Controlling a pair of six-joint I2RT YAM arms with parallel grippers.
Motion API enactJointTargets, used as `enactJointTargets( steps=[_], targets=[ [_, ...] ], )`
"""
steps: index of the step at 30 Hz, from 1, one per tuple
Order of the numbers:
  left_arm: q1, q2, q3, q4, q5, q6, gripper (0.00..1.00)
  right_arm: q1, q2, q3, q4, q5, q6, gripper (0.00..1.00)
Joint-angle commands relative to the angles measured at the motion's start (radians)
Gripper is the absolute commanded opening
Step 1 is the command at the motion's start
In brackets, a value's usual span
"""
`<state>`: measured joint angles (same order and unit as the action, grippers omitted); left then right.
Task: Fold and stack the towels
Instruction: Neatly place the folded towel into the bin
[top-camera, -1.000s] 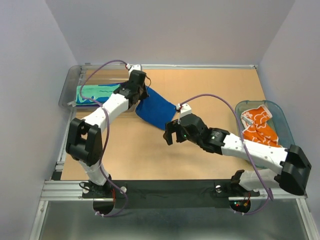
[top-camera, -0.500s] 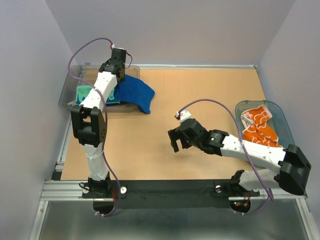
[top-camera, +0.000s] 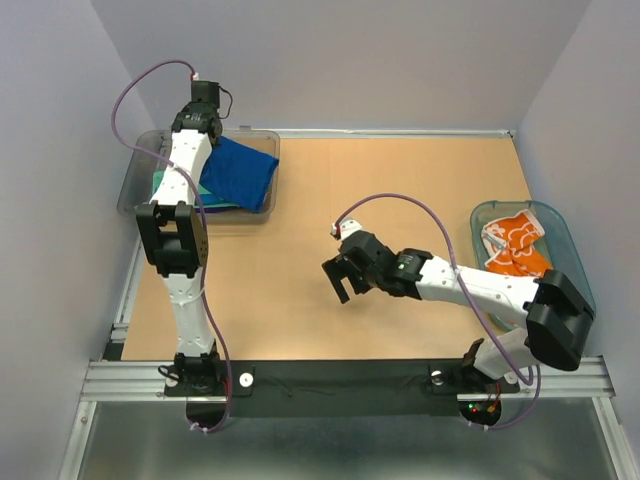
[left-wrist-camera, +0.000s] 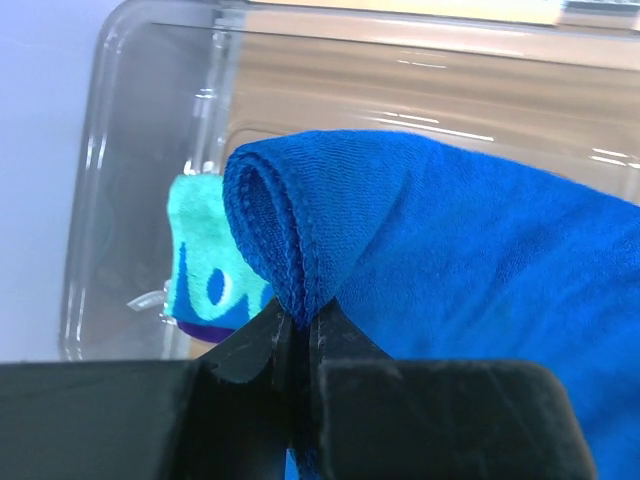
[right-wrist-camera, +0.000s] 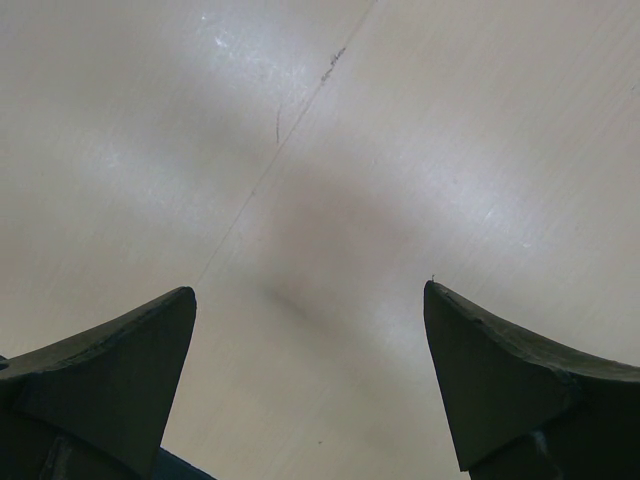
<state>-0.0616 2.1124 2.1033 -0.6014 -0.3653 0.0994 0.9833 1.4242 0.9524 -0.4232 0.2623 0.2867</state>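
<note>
My left gripper (left-wrist-camera: 300, 322) is shut on a folded edge of the royal blue towel (left-wrist-camera: 470, 270), holding it over the clear grey bin (left-wrist-camera: 150, 120). Seen from above, the blue towel (top-camera: 240, 172) drapes over the bin's right part, with the left gripper (top-camera: 205, 148) at its upper left corner. Inside the bin lies the mint green towel (top-camera: 165, 188) with teal squiggles (left-wrist-camera: 205, 265), and a sliver of purple towel (left-wrist-camera: 203, 329) shows under it. The white and orange flowered towel (top-camera: 518, 248) lies crumpled in the teal basket (top-camera: 566, 240). My right gripper (top-camera: 341, 279) hangs open over bare table (right-wrist-camera: 310, 300).
The grey bin (top-camera: 135, 185) sits at the table's far left corner and the teal oval basket at the right edge. Tan tabletop (top-camera: 400, 190) lies between them. The right arm stretches from its base across the near right part of the table.
The left arm has swung the blue towel from the table's middle left up and back over the bin. The right gripper has shifted slightly down and toward the near edge.
</note>
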Motion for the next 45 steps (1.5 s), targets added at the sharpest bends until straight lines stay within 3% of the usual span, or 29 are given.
enactJointTargets(
  steps=[1,11,17,36,45],
  targets=[
    [0.035,0.012,0.075,0.018,-0.032,0.039,0.0,0.006,0.018,0.066,-0.026,0.018,-0.03,1.0],
    [0.092,0.037,0.072,0.002,-0.064,0.057,0.0,0.006,0.076,0.109,-0.065,0.017,-0.046,1.0],
    [0.1,0.04,0.07,-0.005,-0.15,0.082,0.0,0.006,0.097,0.12,-0.071,0.006,-0.046,1.0],
    [0.114,0.098,0.015,0.026,-0.202,0.099,0.0,0.006,0.124,0.111,-0.077,-0.014,-0.055,1.0],
    [0.118,0.167,0.008,0.026,-0.352,0.085,0.09,0.006,0.143,0.105,-0.077,-0.032,-0.058,1.0]
  ],
)
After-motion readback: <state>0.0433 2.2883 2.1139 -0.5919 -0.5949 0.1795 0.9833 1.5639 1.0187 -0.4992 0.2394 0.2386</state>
